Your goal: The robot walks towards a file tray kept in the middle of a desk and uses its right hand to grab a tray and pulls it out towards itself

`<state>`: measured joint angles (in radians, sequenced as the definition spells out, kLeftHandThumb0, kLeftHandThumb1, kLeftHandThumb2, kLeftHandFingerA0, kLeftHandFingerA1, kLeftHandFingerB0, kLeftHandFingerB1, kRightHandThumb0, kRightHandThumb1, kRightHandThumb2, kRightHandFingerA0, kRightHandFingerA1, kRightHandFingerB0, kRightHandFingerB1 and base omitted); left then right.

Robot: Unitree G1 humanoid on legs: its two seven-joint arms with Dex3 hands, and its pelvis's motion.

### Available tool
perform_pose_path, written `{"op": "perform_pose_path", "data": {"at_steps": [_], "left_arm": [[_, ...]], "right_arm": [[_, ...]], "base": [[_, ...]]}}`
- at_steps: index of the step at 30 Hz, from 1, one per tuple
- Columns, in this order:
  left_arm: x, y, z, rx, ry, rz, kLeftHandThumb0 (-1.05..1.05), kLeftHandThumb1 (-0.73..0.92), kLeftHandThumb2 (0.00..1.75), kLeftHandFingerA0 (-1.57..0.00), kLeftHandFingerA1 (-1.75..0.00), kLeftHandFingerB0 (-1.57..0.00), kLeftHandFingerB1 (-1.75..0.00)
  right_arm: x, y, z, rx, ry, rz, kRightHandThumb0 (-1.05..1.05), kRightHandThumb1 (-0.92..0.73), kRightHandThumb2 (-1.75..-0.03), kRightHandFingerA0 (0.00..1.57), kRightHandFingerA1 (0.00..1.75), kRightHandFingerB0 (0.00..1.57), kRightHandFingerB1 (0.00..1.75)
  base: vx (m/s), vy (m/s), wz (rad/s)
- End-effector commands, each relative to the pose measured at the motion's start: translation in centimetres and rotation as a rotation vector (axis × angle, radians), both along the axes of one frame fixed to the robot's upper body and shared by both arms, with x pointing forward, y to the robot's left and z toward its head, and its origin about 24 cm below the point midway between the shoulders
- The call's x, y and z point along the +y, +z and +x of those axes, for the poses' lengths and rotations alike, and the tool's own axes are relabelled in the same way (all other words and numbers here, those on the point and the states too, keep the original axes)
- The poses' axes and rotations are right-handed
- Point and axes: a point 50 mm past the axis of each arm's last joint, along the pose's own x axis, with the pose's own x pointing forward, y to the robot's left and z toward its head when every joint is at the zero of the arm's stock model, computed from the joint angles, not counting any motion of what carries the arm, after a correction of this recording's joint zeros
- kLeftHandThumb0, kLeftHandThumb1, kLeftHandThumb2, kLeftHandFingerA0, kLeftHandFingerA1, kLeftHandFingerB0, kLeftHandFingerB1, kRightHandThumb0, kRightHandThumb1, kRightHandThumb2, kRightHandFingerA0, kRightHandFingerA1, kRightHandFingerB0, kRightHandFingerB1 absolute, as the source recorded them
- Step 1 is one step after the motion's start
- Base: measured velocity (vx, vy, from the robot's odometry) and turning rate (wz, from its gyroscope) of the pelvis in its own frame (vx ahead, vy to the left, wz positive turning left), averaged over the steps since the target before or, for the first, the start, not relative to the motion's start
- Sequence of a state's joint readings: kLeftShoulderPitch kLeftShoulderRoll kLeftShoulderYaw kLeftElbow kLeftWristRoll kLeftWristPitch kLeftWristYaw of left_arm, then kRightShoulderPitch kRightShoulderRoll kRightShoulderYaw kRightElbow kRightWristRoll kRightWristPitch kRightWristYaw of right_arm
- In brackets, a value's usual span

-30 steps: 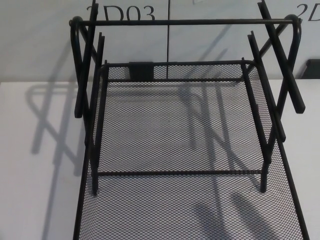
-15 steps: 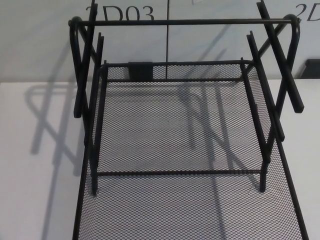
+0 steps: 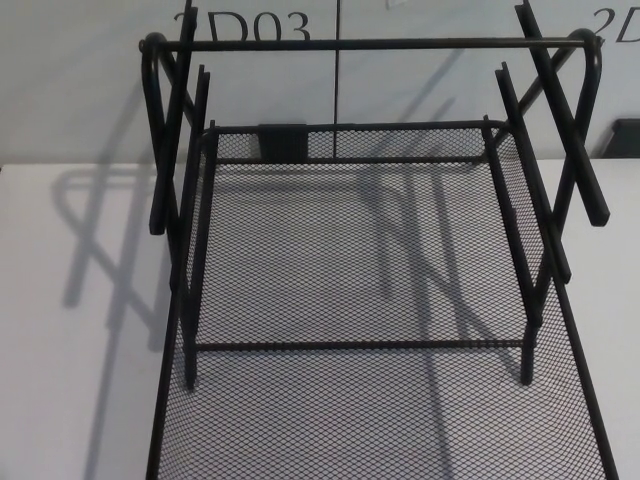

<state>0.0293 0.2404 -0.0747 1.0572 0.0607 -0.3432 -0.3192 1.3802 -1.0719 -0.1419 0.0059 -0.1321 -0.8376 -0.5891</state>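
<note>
Neither robot hand shows in the head view right now, left or right, so whether their fingers are spread or pressed together I cannot tell. Nearest to us, a black mesh tray (image 3: 380,430) runs off the bottom edge of the picture, its long side rails flaring outward toward the viewer, nothing lying on its mesh. Just behind and above that, a second mesh tray (image 3: 360,250) sits inside the file tray frame (image 3: 540,230), bounded by a thin front bar across its near edge and a low mesh wall at the back; this one carries nothing either, only crossing shadows on its floor. The frame's black uprights rise on both sides, crossed like an X on the left and on the right, and slanted rails lean inward along each side of the trays. The whole thing stands on a white worktop (image 3: 70,380), with the frame's grey shadow falling across the left part of it. Further back, a small black tab (image 3: 282,138) sits on the rear wall of the upper tray. A long thin top rod (image 3: 370,44) spans the frame from loop to loop. Behind it all stands a pale wall panel (image 3: 80,80) with large dark lettering, partly hidden by the rod, and a dark object, cut off by the right edge.
</note>
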Motion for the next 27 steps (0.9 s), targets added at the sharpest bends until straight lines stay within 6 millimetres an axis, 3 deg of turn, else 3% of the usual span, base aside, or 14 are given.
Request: {"op": "perform_pose_path", "data": {"at_steps": [1, 5, 6, 8, 10, 11, 12, 15, 16, 18, 19, 20, 21, 27], "left_arm": [[2.2, 0.2, -1.6, 0.066, -0.058, 0.085, -0.62, 0.37, 0.53, -0.8, -0.65, -0.68, -0.52], [2.2, 0.2, -1.8, 0.068, -0.053, 0.079, -0.62, 0.38, 0.53, -0.78, -0.65, -0.66, -0.51], [2.2, 0.2, -1.8, 0.065, -0.045, 0.074, -0.61, 0.38, 0.53, -0.78, -0.66, -0.67, -0.52], [2.2, 0.2, -1.8, 0.062, -0.039, 0.075, -0.64, 0.37, 0.52, -0.75, -0.68, -0.69, -0.51], [2.2, 0.1, -1.9, 0.063, -0.05, 0.097, -0.67, 0.38, 0.52, -0.73, -0.72, -0.69, -0.53], [2.2, 0.1, -1.9, 0.065, -0.047, 0.099, -0.69, 0.27, 0.75, -0.69, -0.76, -0.64, -0.6], [2.2, 0.1, -2.0, 0.066, -0.047, 0.101, -0.67, 0.38, 0.53, -0.68, -0.74, -0.66, -0.54], [2.3, 0.0, -2.9, 0.08, -0.036, 0.098, -0.68, 0.39, 0.52, -0.68, -0.76, -0.63, -0.56], [2.4, 0.0, -3.0, 0.078, -0.046, 0.114, -0.7, 0.4, 0.53, -0.7, -0.74, -0.63, -0.56], [2.6, 0.1, -2.9, 0.071, -0.069, 0.144, -0.71, 0.29, 0.8, -0.67, -0.75, -0.56, -0.63], [2.7, 0.1, -2.8, 0.069, -0.075, 0.163, -0.71, 0.3, 0.8, -0.63, -0.73, -0.52, -0.63], [2.8, 0.2, -2.7, 0.068, -0.074, 0.174, -0.73, 0.3, 0.81, -0.63, -0.73, -0.51, -0.63], [2.9, 0.2, -2.7, 0.066, -0.078, 0.195, -0.74, 0.44, 0.54, -0.62, -0.7, -0.52, -0.58], [3.0, 0.2, -2.1, 0.055, -0.112, 0.262, -0.72, 0.43, 0.54, -0.59, -0.75, -0.49, -0.62]], "right_arm": [[0.8, -11.9, 2.6, 0.701, -0.069, 0.126, -0.66, -0.7, -0.62, 0.49, 0.52, 0.43, 0.44], [3.0, -16.3, 6.2, 0.71, -0.134, 0.093, -0.7, -0.76, -0.63, 0.37, 0.5, 0.28, 0.4], [3.4, -17.2, 7.3, 0.706, -0.14, 0.066, -0.75, -0.65, -0.9, 0.31, 0.58, 0.21, 0.48], [3.9, -18.2, 8.4, 0.694, -0.181, 0.068, -0.7, -0.8, -0.64, 0.24, 0.49, 0.17, 0.37], [4.7, -19.4, 9.4, 0.663, -0.247, 0.052, -0.7, -0.84, -0.65, 0.16, 0.45, 0.15, 0.37], [5.1, -19.8, 9.6, 0.641, -0.285, 0.058, -0.37, -0.55, -1.09, 0.02, 0.52, 0.0, 0.5], [5.5, -20.2, 9.5, 0.619, -0.328, 0.066, -0.37, -0.55, -1.09, 0.02, 0.53, 0.0, 0.5], [6.7, -21.3, 8.2, 0.607, -0.381, 0.06, -0.37, -0.54, -1.08, 0.04, 0.54, 0.0, 0.5], [6.9, -21.5, 7.8, 0.613, -0.391, 0.051, -0.75, -0.63, -0.97, 0.0, 0.48, 0.1, 0.47], [6.9, -21.8, 7.3, 0.622, -0.39, 0.035, -0.75, -0.63, -0.96, 0.0, 0.48, 0.1, 0.47], [6.7, -21.8, 6.8, 0.618, -0.374, 0.018, -0.36, -0.54, -1.08, 0.03, 0.53, 0.0, 0.5], [6.6, -21.9, 6.5, 0.615, -0.37, 0.013, -0.36, -0.54, -1.08, 0.03, 0.53, 0.0, 0.5], [6.6, -21.9, 6.4, 0.613, -0.371, 0.019, -0.36, -0.53, -1.07, 0.03, 0.53, 0.0, 0.5], [6.2, -21.8, 6.9, 0.594, -0.363, 0.024, -0.37, -0.53, -1.07, 0.03, 0.52, 0.0, 0.5]], "base": [[0.0, 0.0, 0.0], [0.0, 0.0, 0.0], [0.0, 0.0, 0.0], [0.0, 0.0, 0.0], [0.0, 0.0, 0.0], [0.0, 0.0, 0.0], [0.0, 0.0, 0.0], [0.0, 0.0, 0.0], [0.0, 0.0, 0.0], [0.0, 0.0, 0.0], [0.0, 0.0, 0.0], [0.0, 0.0, 0.0], [0.0, 0.0, 0.0], [-0.04, 0.021, -0.19]]}}
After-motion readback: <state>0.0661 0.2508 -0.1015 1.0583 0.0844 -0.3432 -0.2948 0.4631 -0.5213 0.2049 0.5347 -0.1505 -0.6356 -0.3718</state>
